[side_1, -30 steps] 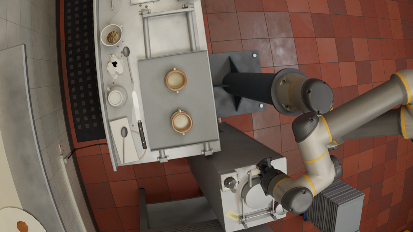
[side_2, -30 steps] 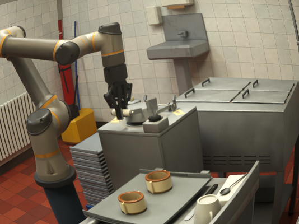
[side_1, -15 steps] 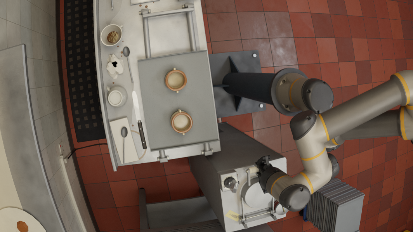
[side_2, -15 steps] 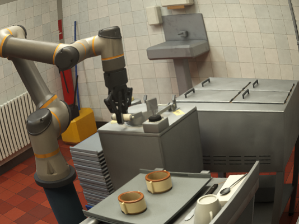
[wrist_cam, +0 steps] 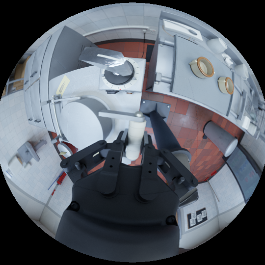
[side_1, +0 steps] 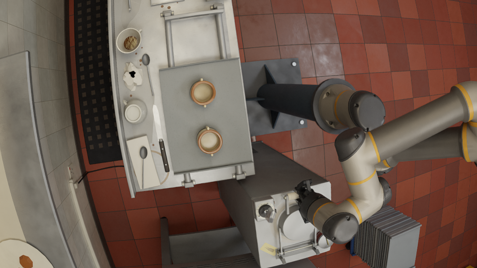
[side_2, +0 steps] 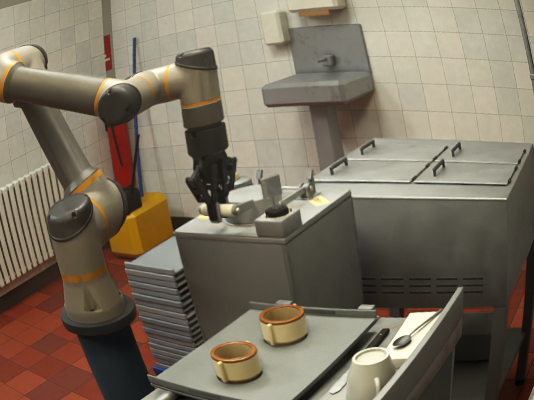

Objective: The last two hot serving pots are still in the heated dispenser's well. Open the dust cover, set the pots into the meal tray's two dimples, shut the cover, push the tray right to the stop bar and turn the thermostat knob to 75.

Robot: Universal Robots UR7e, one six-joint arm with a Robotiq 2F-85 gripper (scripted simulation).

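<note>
The dispenser's well is hidden under the round dust cover (side_1: 293, 223) (wrist_cam: 80, 121), which lies low over the opening. I hold the cover's cream handle (wrist_cam: 134, 139) (side_2: 225, 209) in my closed gripper (wrist_cam: 133, 145) (side_1: 302, 195) (side_2: 214, 210), at the dispenser's edge nearest the arm. The thermostat knob (side_1: 266, 210) (side_2: 276, 210) (wrist_cam: 118, 74) sits in its dial on the dispenser's corner block. Two cream pots with orange rims (side_1: 202, 92) (side_1: 209, 141) (side_2: 282, 323) (side_2: 236, 360) stand on the grey meal tray (side_1: 205, 115) (side_2: 270, 360), one in each dimple.
Behind the dispenser stand a steel cabinet with lidded wells (side_2: 425, 220) and a wall sink (side_2: 320, 85). The tray rides on rails (side_1: 195, 36) with end brackets (side_1: 188, 182). Cups, spoons and a knife (side_1: 160, 140) line the counter's far edge. Stacked trays (side_1: 383, 236) sit by the arm's base.
</note>
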